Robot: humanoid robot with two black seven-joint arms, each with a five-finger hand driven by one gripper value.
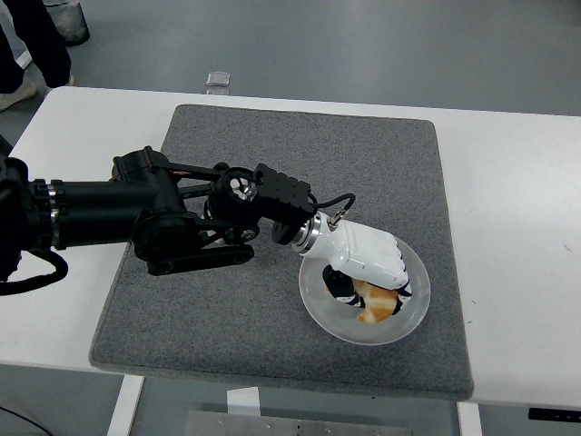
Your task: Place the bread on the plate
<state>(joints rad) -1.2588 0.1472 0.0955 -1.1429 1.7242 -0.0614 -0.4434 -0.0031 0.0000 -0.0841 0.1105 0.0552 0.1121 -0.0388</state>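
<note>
A white round plate (327, 321) lies on the grey mat (272, 163), near its front right part. My left hand (370, 280), white with black fingers, reaches in from the left and hangs over the plate. Its fingers are curled down around a golden-brown piece of bread (376, 305). The bread sits low in the plate, partly hidden under the hand. I cannot tell whether the bread touches the plate. The right arm is out of view.
The grey mat covers the middle of the white table (517, 182). A small clear object (217, 80) lies on the floor beyond the table's far edge. A person's legs (36, 41) show at the top left.
</note>
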